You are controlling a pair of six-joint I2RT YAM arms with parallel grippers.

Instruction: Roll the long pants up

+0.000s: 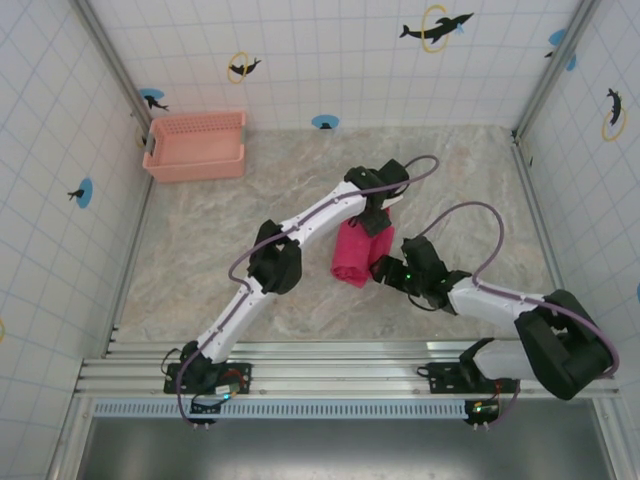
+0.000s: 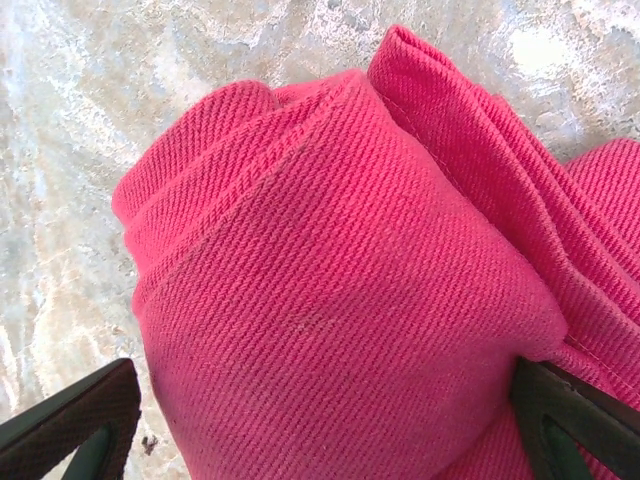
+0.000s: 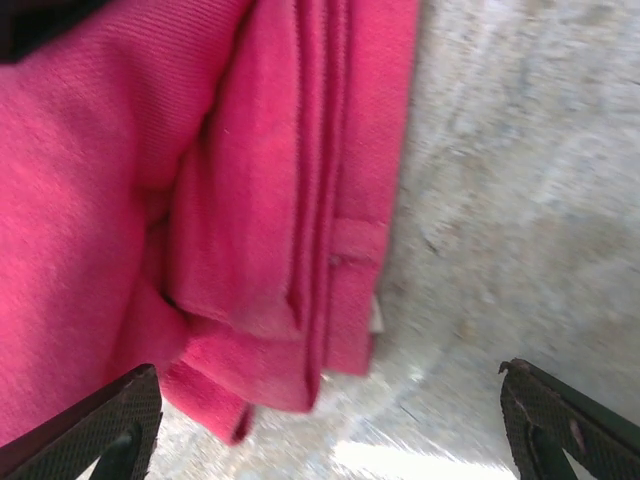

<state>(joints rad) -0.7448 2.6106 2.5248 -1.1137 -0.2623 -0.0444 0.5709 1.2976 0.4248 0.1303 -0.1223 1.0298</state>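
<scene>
The long pants (image 1: 352, 256) lie as a thick magenta roll in the middle of the table. My left gripper (image 1: 374, 220) hangs over the roll's far end. In the left wrist view the long pants (image 2: 340, 270) bulge between the two wide-spread fingers of the left gripper (image 2: 325, 405), which is open; the right finger (image 2: 570, 425) touches the cloth. My right gripper (image 1: 384, 268) sits at the roll's right side and is open. In the right wrist view the layered edge of the long pants (image 3: 270, 200) reaches in from the left between the fingers of the right gripper (image 3: 330, 435).
A pale salmon mesh basket (image 1: 195, 146) stands at the back left against the tiled wall. The marble table (image 1: 200, 260) lies bare to the left of the arms and at the far right. Tiled walls close in three sides.
</scene>
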